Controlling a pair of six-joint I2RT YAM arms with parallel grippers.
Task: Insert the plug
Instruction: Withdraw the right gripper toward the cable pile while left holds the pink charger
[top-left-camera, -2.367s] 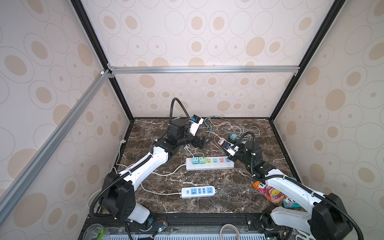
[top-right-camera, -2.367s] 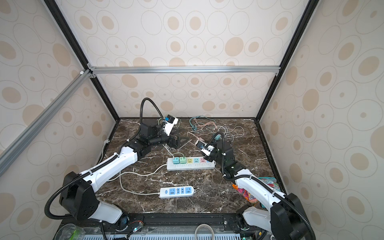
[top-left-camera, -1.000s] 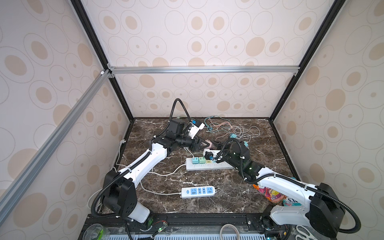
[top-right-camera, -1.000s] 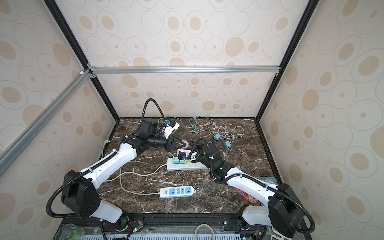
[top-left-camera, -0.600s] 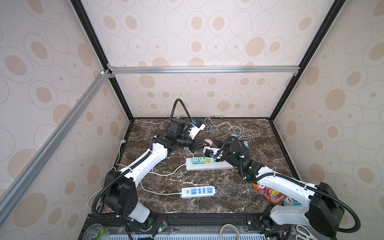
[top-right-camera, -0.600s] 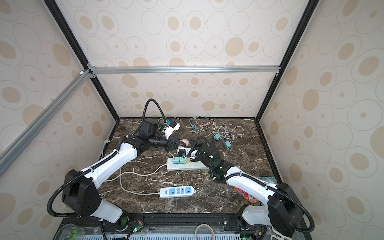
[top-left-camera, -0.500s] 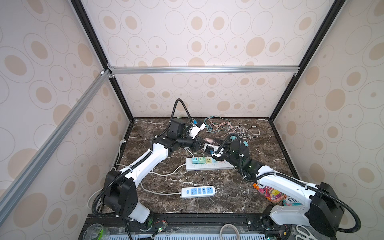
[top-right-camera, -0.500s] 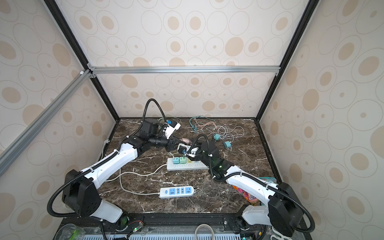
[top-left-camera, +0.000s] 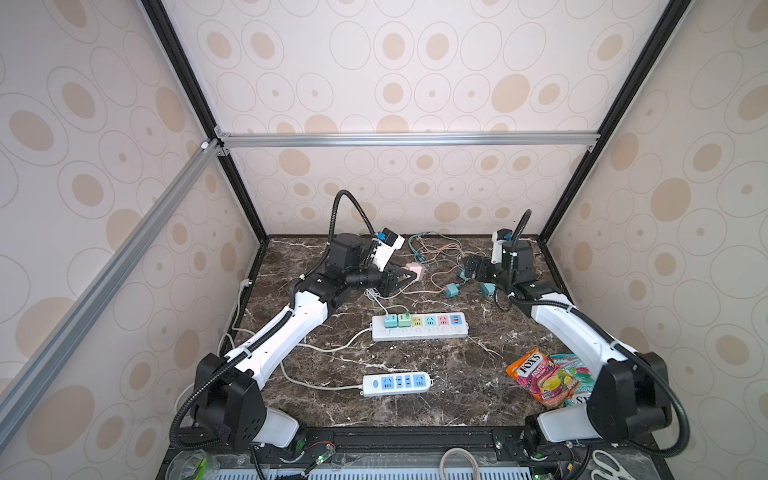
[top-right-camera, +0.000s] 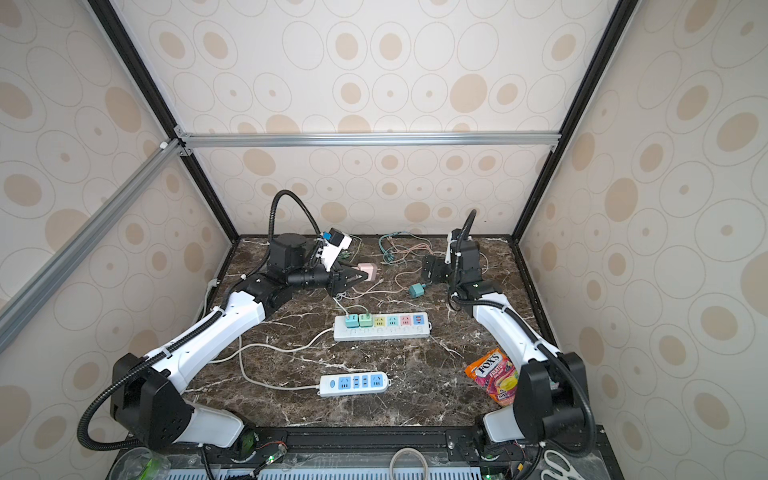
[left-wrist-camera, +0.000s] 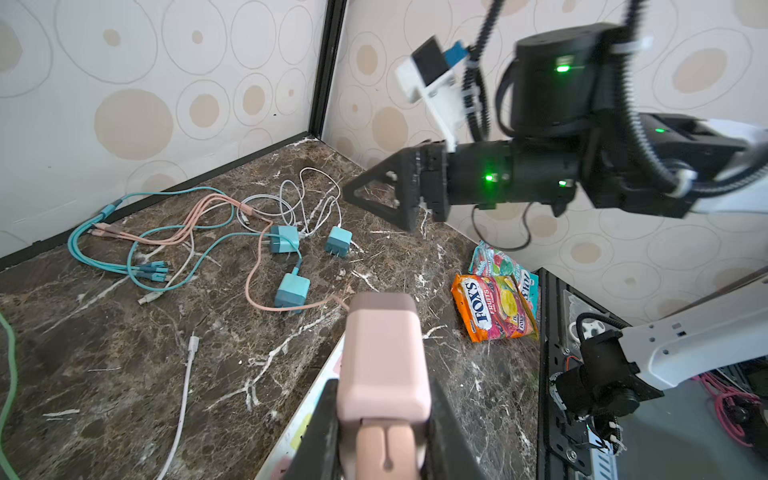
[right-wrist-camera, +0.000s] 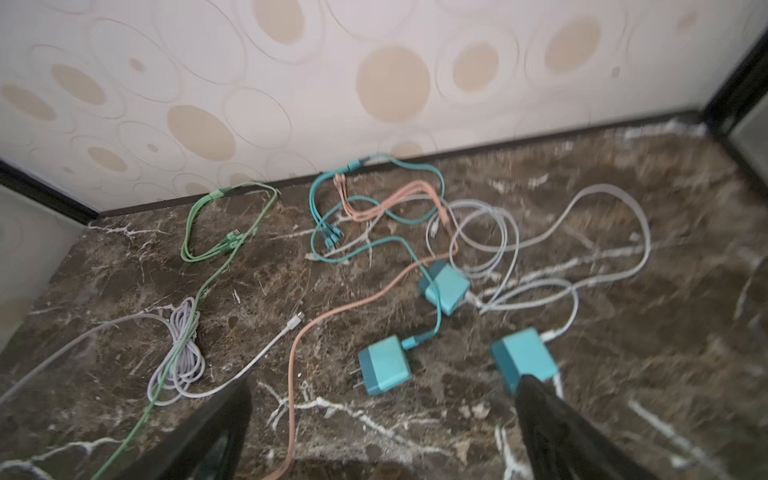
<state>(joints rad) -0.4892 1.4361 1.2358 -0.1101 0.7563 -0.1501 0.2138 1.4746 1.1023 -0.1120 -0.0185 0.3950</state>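
"FOX'S" and "FRUITS" read clearly on the orange candy bag (top-left-camera: 540, 376) at the right front of the marble table (top-left-camera: 457, 399). It lies on a second packet (top-left-camera: 575, 365), teal, whose lettering is mostly covered. Mid-table lies a white power strip (top-left-camera: 419, 326) with pastel sockets, a teal and a green adapter seated at its left end. Nearer the front is a smaller white strip (top-left-camera: 397, 383) with blue sockets. At the back, teal, salmon, green and white cables (right-wrist-camera: 374, 216) sprawl around three teal chargers (right-wrist-camera: 384, 365) between the two arms. The right gripper (top-left-camera: 473, 268) hovers over those chargers, jaws spread wide with nothing between them; in its wrist view one finger overlaps a charger's corner, contact unclear. The left gripper (left-wrist-camera: 382, 415) is clamped on the pink plug (left-wrist-camera: 382, 361), held off the table behind the power strip. The plug is a pale pink, round-cornered block with a darker band at its far end and a salmon connector at its near end; its prongs are hidden.
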